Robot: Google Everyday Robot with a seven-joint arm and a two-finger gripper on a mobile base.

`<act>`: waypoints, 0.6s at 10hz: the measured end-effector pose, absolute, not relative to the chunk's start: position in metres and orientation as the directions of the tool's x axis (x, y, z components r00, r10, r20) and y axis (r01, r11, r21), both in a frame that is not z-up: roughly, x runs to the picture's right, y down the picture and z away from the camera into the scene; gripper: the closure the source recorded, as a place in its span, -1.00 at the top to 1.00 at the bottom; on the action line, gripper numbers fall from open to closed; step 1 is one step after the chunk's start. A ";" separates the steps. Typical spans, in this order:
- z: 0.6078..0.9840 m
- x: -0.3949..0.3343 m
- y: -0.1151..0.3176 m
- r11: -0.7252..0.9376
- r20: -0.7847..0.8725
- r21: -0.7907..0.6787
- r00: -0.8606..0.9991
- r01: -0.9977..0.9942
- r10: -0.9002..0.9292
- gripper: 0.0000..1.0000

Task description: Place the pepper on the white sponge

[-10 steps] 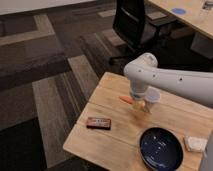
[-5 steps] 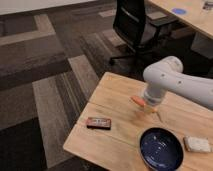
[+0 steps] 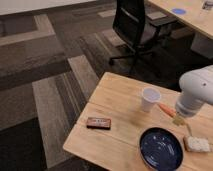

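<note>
Gripper clamped on pepper, between cup, plate and white sponge

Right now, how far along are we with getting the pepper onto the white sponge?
Done: the pepper is picked up, off the wooden table. In hand: the gripper is shut on it, right of the white cup and up-left of the white sponge. Left: carry it over the sponge, beside the dark blue plate, and release.
</note>
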State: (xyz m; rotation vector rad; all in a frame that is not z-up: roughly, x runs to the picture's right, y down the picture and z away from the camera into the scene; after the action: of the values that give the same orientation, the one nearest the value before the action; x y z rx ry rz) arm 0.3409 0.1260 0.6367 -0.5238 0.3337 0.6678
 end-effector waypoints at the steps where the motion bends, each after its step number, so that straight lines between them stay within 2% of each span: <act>1: 0.635 0.345 0.128 0.661 -0.459 -0.348 0.736 -0.665 0.498 -1.00; 4: 0.636 0.343 0.127 0.664 -0.458 -0.350 0.740 -0.660 0.493 -1.00; 6: 0.632 0.357 0.142 0.628 -0.476 -0.342 0.705 -0.699 0.525 -1.00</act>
State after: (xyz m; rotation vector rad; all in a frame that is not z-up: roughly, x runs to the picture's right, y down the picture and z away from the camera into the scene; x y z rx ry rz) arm 0.3572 0.1424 0.6324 -0.5378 0.3492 0.7182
